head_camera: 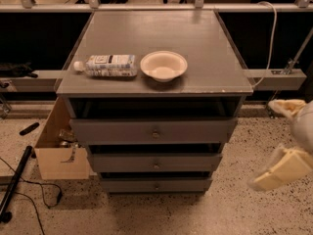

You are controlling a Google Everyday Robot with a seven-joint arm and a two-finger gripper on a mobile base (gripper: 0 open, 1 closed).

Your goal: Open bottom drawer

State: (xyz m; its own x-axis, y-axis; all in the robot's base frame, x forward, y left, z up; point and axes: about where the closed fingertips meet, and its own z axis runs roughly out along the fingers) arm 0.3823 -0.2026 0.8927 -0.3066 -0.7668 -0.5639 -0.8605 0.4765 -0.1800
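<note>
Black pole (14, 177) and cable (36, 195) lay on the speckled floor (234, 214) at the far left; right beside them sat a tan box (58, 163), open at the top, pressed against the left side of the cabinet (146, 28), with some small clutter inside that was too dim to name.

Up on the grey cabinet top, and here was the tableware: a clear bottle (108, 65) lay on its side near the front left, white cap pointing left; just beside it, to the right, a cream bowl (163, 65) stood upright and empty; the two were close, but I could not say they touched.

Down the front, three grey drawers were stacked: the top drawer (154, 130) widest, the middle drawer (155, 163) narrower, and the bottom drawer (156, 185) lowest and narrowest, just above the floor, its small round knob (156, 185) dead centre and a dark strip showing above its panel; nothing was touching it.

Further right, a white cord (270, 38) hung down behind the cabinet's right edge.

And at the far right, the gripper (274, 141) hovered over the floor, well apart from the cabinet, about level with the lower drawers; its cream fingers (279, 173) were spread wide, released, grasping nothing.
</note>
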